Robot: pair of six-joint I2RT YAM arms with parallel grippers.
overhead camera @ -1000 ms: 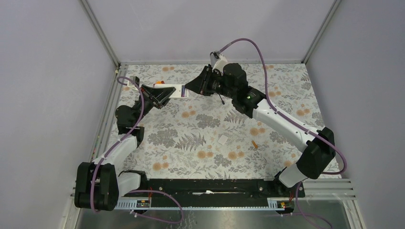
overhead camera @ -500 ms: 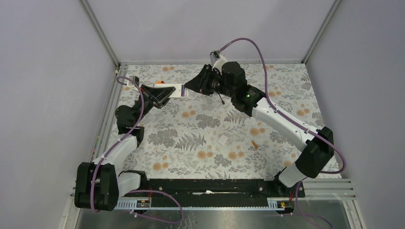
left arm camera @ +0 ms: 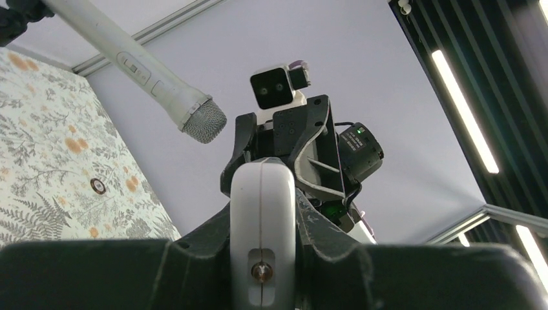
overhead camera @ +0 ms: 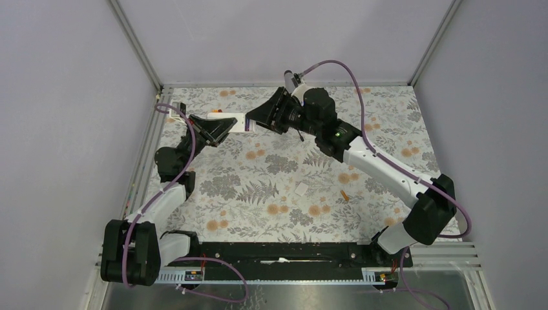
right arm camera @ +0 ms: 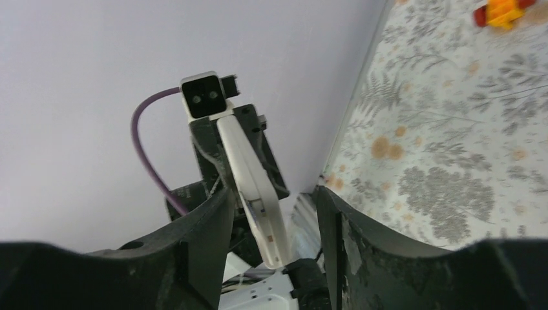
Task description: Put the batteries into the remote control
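Observation:
My left gripper (overhead camera: 234,124) is shut on the white remote control (overhead camera: 240,122) and holds it off the table at the back left. In the left wrist view the remote control (left arm camera: 262,213) stands end-on, clamped between both jaws. My right gripper (overhead camera: 257,117) is open around the remote's right end. In the right wrist view the remote control (right arm camera: 253,184) hangs between the spread fingers, nearer the left one, with a gap on the right. A dark purplish strip shows along its open side. An orange battery (overhead camera: 344,194) lies on the mat, centre right.
A small flat white cover (overhead camera: 301,188) lies mid-mat, left of the orange battery. A chunky orange toy piece (overhead camera: 215,112) sits behind the left gripper, also seen as the orange toy piece (right arm camera: 501,11). A white rod with a grey mesh tip (left arm camera: 165,87) juts in near the right wrist.
The right gripper's jaws have spread apart around the remote's end, and its wrist has shifted slightly to the front. The left gripper and the remote have stayed put.

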